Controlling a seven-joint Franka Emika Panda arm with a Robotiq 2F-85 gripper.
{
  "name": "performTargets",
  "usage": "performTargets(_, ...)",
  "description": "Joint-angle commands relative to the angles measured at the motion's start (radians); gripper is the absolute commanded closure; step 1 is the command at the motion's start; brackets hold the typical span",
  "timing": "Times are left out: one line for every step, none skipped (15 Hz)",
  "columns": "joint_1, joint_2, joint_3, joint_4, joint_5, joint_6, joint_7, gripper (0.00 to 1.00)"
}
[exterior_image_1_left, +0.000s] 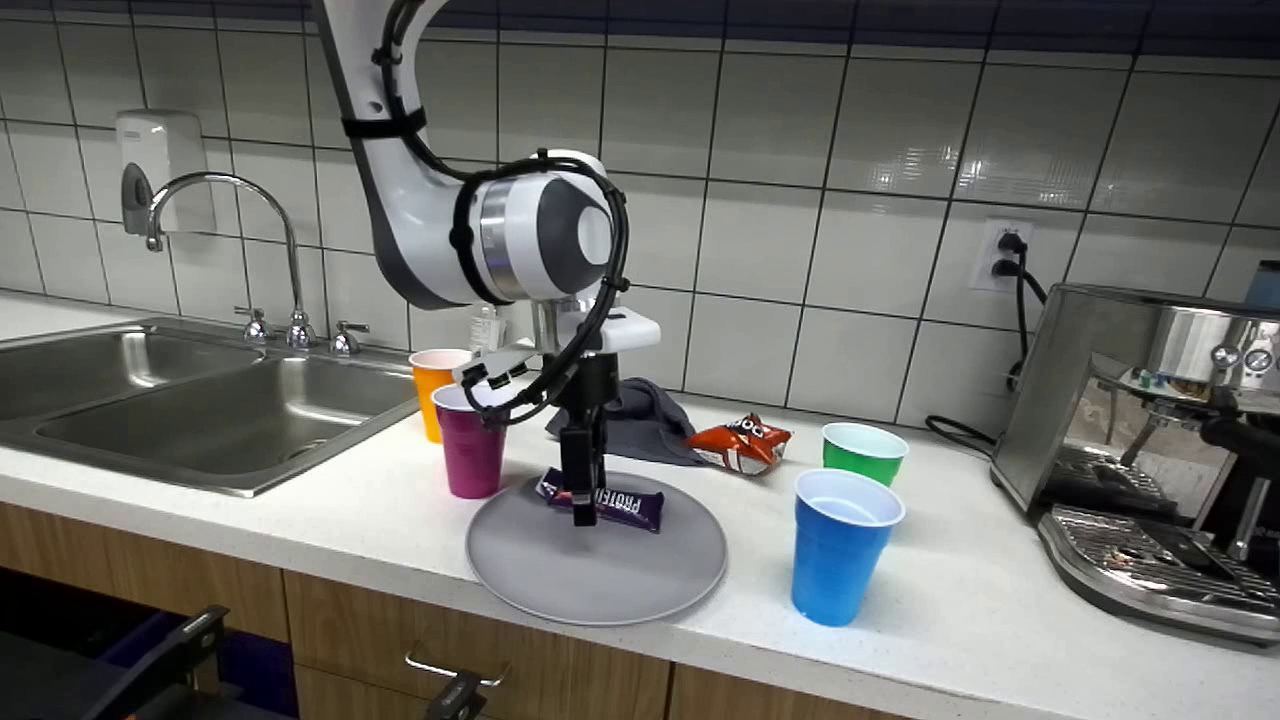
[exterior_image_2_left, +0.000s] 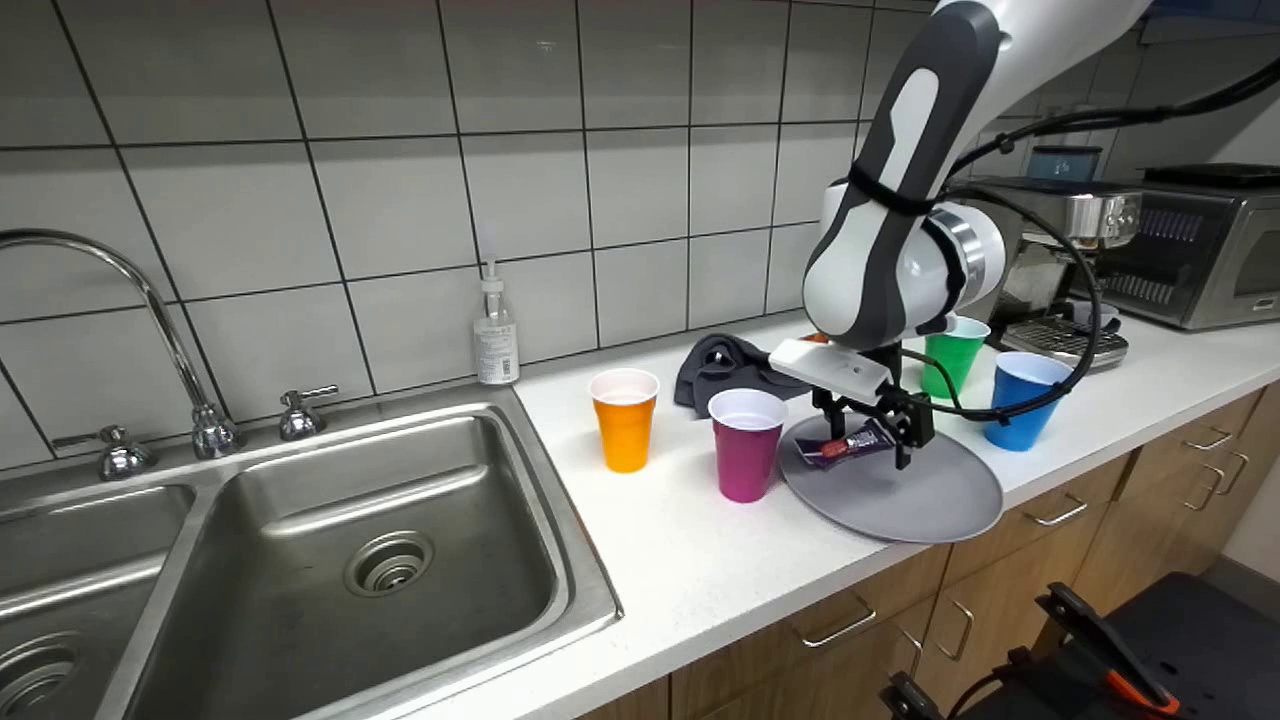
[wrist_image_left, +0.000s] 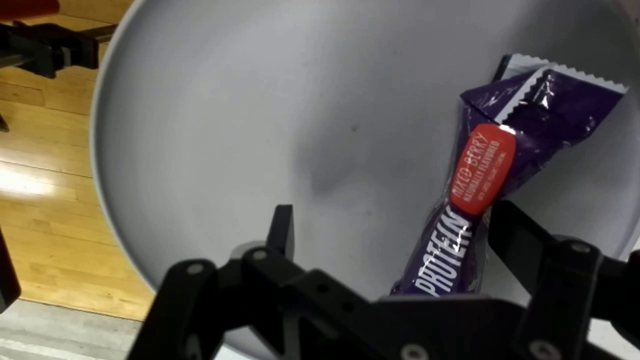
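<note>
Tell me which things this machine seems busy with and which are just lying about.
Seemingly involved:
open gripper
mixed berry protein bar
gray plate under it

Just around:
orange cup
magenta cup
blue cup
green cup
dark gray cloth
red snack bag
pump bottle
espresso machine

A bar (wrist_image_left: 480, 175) lies on a plate (exterior_image_1_left: 640, 575) at the front of the counter (exterior_image_1_left: 960, 590), straddled in the wrist view by the gripper (wrist_image_left: 391, 220). Left of the plate in both exterior views stands a cup (exterior_image_1_left: 472, 450), with a second cup (exterior_image_1_left: 432, 385) behind it, nearer the sink (exterior_image_1_left: 200, 430), whose faucet (exterior_image_1_left: 290, 245) rises at the back. At right, a third cup (exterior_image_1_left: 845, 550) stands before a fourth cup (exterior_image_1_left: 865, 454), with a coffee machine (exterior_image_1_left: 1060, 400) farther along. Behind the plate, near the wall (exterior_image_1_left: 770, 120), a cloth (exterior_image_1_left: 650, 422) lies just left of a bag (exterior_image_1_left: 742, 446). In an exterior view, a bottle (exterior_image_2_left: 496, 345) stands behind the sink's right corner, and an oven (exterior_image_2_left: 1195, 255) beyond the coffee machine.
</note>
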Motion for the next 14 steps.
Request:
performTargets(-0.033, 0.007, 0.027, 0.009, 0.023, 0.012, -0.008, 0.0)
performTargets(-0.034, 0.01, 0.028, 0.011, 0.029, 0.011, -0.01, 0.0)
performTargets(-0.034, 0.012, 0.028, 0.012, 0.031, 0.011, -0.01, 0.0)
performTargets(-0.035, 0.014, 0.029, 0.013, 0.035, 0.011, -0.011, 0.0)
performTargets(-0.034, 0.016, 0.029, 0.014, 0.037, 0.011, -0.011, 0.0)
performTargets(-0.034, 0.017, 0.03, 0.014, 0.039, 0.011, -0.011, 0.0)
performTargets(-0.034, 0.02, 0.031, 0.016, 0.041, 0.013, -0.009, 0.25)
performTargets(-0.034, 0.021, 0.032, 0.017, 0.042, 0.013, -0.01, 0.26)
performTargets(-0.034, 0.022, 0.033, 0.017, 0.043, 0.014, -0.01, 0.34)
performTargets(-0.034, 0.022, 0.034, 0.018, 0.046, 0.016, -0.011, 0.42)
performTargets(-0.035, 0.022, 0.035, 0.019, 0.047, 0.017, -0.012, 0.51)
performTargets(-0.036, 0.022, 0.037, 0.02, 0.049, 0.017, -0.013, 0.58)
performTargets(-0.037, 0.022, 0.039, 0.021, 0.052, 0.019, -0.015, 0.66)
performTargets(-0.038, 0.022, 0.04, 0.022, 0.055, 0.02, -0.016, 0.73)
